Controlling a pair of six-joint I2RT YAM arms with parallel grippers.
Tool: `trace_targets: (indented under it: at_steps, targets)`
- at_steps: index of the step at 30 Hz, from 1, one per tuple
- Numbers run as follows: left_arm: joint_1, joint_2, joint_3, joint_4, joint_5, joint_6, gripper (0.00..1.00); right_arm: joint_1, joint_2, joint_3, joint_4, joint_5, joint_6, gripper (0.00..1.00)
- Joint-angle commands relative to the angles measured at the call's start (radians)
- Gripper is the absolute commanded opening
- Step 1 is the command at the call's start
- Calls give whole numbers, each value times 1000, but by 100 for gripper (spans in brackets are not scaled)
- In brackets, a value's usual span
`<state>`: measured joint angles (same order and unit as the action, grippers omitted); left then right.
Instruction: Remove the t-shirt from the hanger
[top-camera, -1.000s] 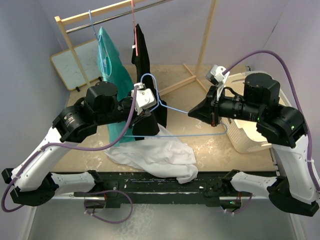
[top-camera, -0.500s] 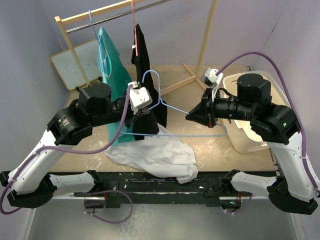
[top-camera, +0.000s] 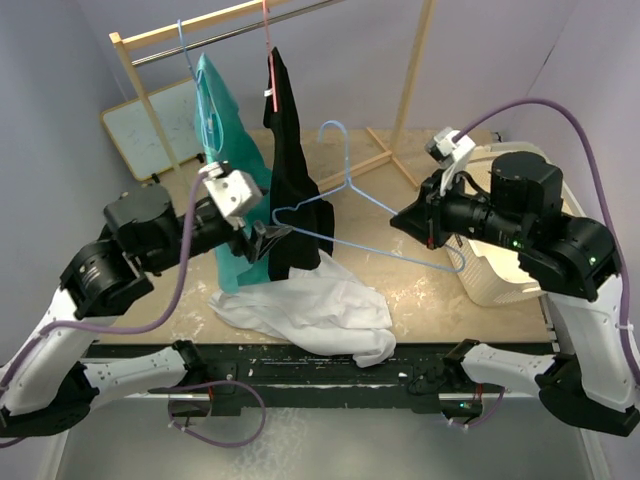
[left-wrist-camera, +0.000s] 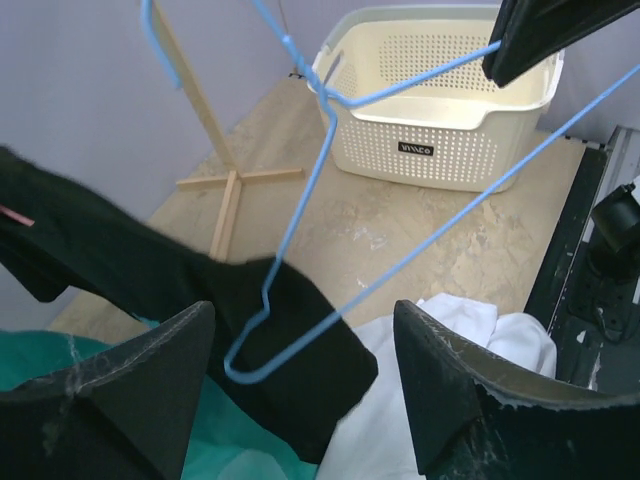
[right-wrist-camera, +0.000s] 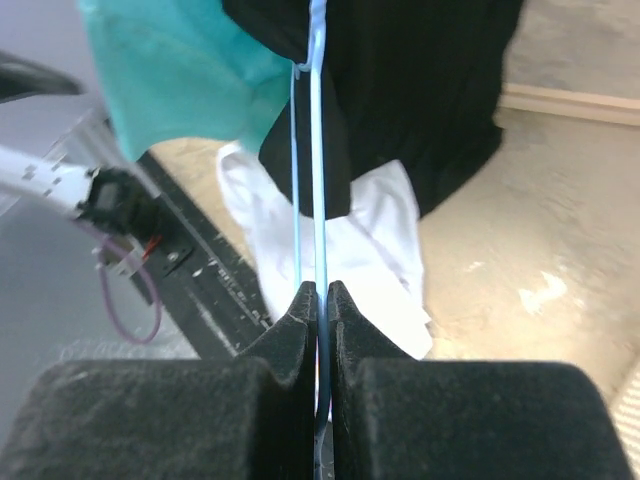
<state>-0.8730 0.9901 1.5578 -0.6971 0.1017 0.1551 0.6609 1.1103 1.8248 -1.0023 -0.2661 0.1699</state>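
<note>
Released from the hanger, the left fingers (left-wrist-camera: 130, 390) have drawn back to the left and now stand wide apart with nothing between them. The right fingers (right-wrist-camera: 285, 335) are pinched tight on the blue wire hanger (left-wrist-camera: 300, 200), which hangs bare and tilted in the air above the worktop (top-camera: 430, 300). The white t-shirt (top-camera: 310, 310) lies crumpled on the worktop at its near edge, off the hanger. Behind it, a black garment (top-camera: 290, 170) and a teal garment (top-camera: 225, 120) hang from the rail (top-camera: 230, 30). A cream basket (left-wrist-camera: 440, 150) sits at the right.
</note>
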Motion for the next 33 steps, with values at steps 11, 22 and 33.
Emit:
trace_targets:
  at_steps: [11, 22, 33]
  targets:
    - [-3, -472, -321, 132, -292, -193, 77, 1, -73, 378, -62, 502, 152, 0]
    - [-3, -648, -512, 89, -383, -331, 75, 0, -193, 442, -92, 551, 229, 0]
    - [-1, -656, -602, 76, -322, -400, 71, 0, -197, 187, 65, 736, 168, 0]
